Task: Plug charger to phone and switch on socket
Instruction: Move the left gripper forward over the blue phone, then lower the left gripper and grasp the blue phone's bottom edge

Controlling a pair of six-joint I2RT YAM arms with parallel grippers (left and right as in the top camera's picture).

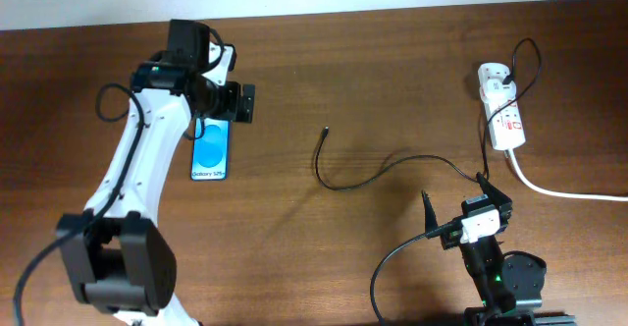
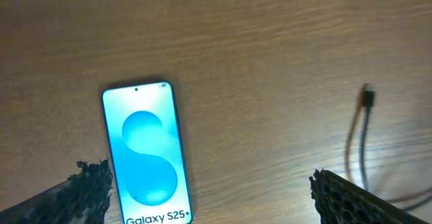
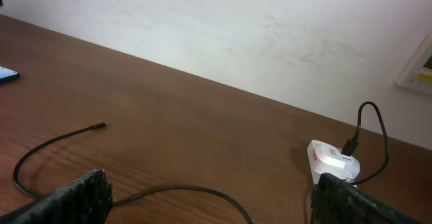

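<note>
Charger (image 1: 339, 187) lies slack mid-table, its plug tip (image 1: 326, 128) well apart from the phone (image 1: 209, 149). Other end reaches the socket (image 1: 501, 110). Cable looks light and floppy, so pinch just behind the tip. Left gripper (image 2: 209, 178) hangs spread above the phone. Right gripper (image 3: 209, 187) is spread too, its 2 fingers empty.

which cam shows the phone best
The left wrist view: the phone lies flat, close and nearly whole, its blue screen and Galaxy text readable. The overhead view shows it small, text too tiny to read clearly. The right wrist view catches only a blue sliver at the left edge.
</note>
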